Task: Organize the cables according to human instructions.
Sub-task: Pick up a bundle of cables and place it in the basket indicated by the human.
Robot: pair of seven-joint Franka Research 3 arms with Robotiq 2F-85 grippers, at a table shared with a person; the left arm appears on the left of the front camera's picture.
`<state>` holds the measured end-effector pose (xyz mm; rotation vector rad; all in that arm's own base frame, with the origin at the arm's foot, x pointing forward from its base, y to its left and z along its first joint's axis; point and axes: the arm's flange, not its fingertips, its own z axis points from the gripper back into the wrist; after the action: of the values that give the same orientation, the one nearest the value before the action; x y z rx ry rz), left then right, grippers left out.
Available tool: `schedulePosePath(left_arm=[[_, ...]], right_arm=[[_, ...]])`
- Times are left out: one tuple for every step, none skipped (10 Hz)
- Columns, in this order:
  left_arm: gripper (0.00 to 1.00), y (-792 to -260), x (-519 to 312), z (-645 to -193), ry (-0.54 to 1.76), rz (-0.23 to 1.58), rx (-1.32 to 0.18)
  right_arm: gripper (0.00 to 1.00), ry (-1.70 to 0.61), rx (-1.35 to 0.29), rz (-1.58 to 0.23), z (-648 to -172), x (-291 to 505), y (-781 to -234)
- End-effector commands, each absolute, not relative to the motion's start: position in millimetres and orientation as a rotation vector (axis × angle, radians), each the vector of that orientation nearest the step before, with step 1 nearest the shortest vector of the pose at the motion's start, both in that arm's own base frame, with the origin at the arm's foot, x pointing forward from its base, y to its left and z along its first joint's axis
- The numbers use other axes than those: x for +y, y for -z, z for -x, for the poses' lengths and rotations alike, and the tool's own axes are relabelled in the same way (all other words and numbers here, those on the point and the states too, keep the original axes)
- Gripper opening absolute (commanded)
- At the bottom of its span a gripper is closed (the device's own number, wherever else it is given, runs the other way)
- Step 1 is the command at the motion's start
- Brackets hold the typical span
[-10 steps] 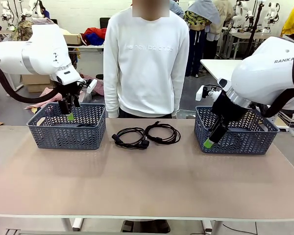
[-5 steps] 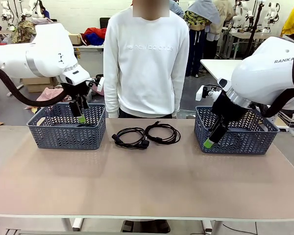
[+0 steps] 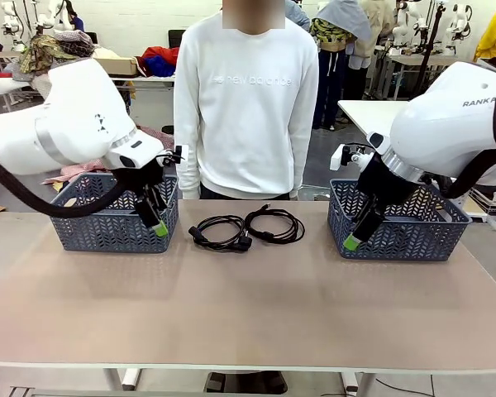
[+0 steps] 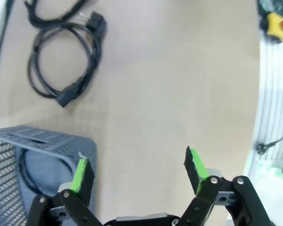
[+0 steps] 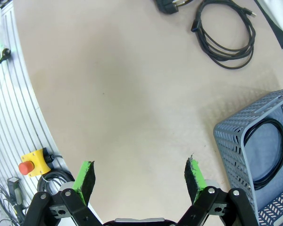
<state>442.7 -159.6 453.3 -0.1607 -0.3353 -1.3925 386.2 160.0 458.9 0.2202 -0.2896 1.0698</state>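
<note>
Two black coiled cables lie side by side at the far middle of the table, the left cable [image 3: 221, 232] [image 4: 61, 61] and the right cable [image 3: 274, 224] [image 5: 226, 33]. My left gripper [image 3: 159, 223] [image 4: 137, 170] hangs open and holds nothing, over the right front corner of the left basket [image 3: 83, 227] [image 4: 42, 141]; a cable [image 4: 21, 162] lies inside that basket. At the left front corner of the right basket [image 3: 413, 240] [image 5: 233, 136], my right gripper [image 3: 353, 240] [image 5: 139, 175] is open and bare. Another coiled cable [image 5: 266, 155] rests in that basket.
A person in a white sweatshirt [image 3: 246, 99] stands at the far edge behind the cables, hands out of sight. The near half of the table [image 3: 248, 314] is bare. A yellow emergency button [image 5: 30, 165] sits off the table's near side.
My left arm has swung right and toward the front, from above the left basket's inside to its right front corner. The right arm and both table cables have not moved.
</note>
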Motion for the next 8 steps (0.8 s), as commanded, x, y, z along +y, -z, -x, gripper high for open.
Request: schedulePosePath(left_arm=[[1.00,-445.1,-162.3,-417.2,1.336,0.164,-0.389],[1.00,-440.9,-165.4,-410.4,1.329,0.171,-0.398],[1.00,-439.2,-169.8,-407.0,1.326,0.164,-0.397],[1.00,-438.3,-171.4,-407.7,1.324,0.152,-0.380],[1.00,-443.3,-170.0,-413.1,1.351,0.164,-0.370],[1.00,-443.3,-170.0,-413.1,1.351,0.164,-0.370],[1.00,-443.3,-170.0,-413.1,1.351,0.164,-0.370],[1.00,-443.3,-170.0,-413.1,1.351,0.164,-0.370]], right_arm=[[1.00,-1.068,-0.294,-0.217,-387.9,160.7,-461.1],[1.00,-1.068,-0.294,-0.217,-387.9,160.7,-461.1],[1.00,-1.068,-0.294,-0.217,-387.9,160.7,-461.1],[1.00,-1.068,-0.294,-0.217,-387.9,160.7,-461.1],[1.00,-1.068,-0.294,-0.217,-387.9,160.7,-461.1],[1.00,-1.068,-0.294,-0.217,-387.9,160.7,-461.1],[1.00,-1.068,-0.294,-0.217,-387.9,160.7,-461.1],[1.00,-1.068,-0.294,-0.217,-387.9,160.7,-461.1]])
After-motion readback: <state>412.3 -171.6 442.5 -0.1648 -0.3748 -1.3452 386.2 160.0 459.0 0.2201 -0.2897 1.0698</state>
